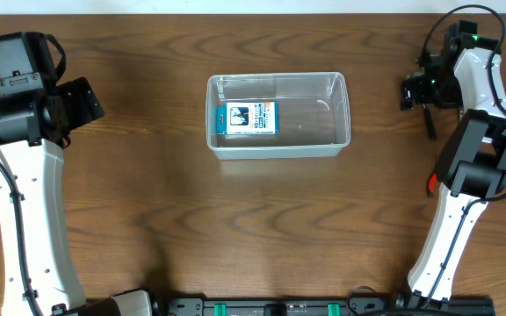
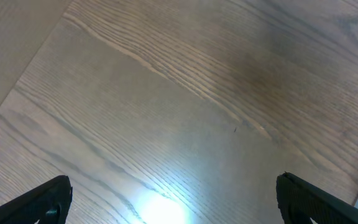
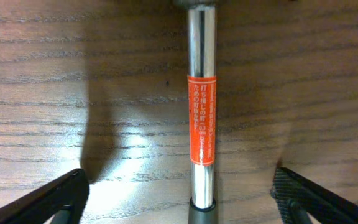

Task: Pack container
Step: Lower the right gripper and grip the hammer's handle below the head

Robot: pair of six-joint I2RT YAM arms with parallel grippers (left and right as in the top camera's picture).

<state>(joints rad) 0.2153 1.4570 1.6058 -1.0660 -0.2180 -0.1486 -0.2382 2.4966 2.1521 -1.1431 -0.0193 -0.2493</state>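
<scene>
Lettering in Japanese is running 12 to 6 o'clock down an orange label [image 3: 202,118] on a chrome shaft [image 3: 202,37]; left tool [image 2: 173,196] and right tool [image 3: 179,190] are gaping wide.

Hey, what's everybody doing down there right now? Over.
Left claw open above table. Right claw open, straddling steel tool with orange label. Container holds one small box. Nothing blocking it.

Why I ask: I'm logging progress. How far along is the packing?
Done: a blue-and-white box lies in the clear bin, at its left end. In hand: nothing gripped yet; the right pincer is open astride a metal tool with an orange label, lying on the table. Left: closing on that tool and moving it into the bin. The left pincer hangs open above the table.
</scene>
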